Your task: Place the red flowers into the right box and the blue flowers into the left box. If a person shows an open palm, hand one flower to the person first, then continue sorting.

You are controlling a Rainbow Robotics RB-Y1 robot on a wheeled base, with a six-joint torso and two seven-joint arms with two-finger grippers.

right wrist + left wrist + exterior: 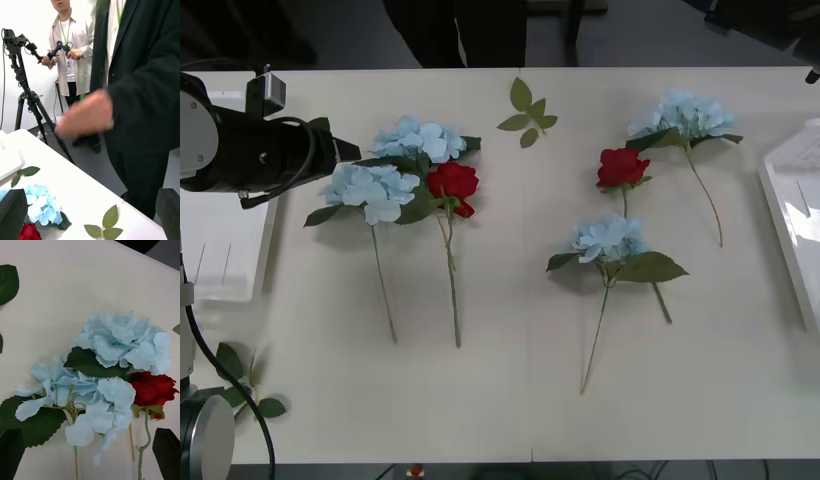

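blue flowers point(101, 390) just under left tool point(90, 453)

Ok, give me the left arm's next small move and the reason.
Probably lower the left gripper onto the nearer blue flower: its open fingers hang above that cluster, and the left box is beside the arm. The right gripper, open, faces a person.

Blue flowers point(375, 190) and red flowers point(453, 184) (stems toward robot) lie scattered.

No text, label, brand, number or sign can be read; a badge point(68, 63) is worn on a green lanyard by a person in the right wrist view, but nothing on it is legible.
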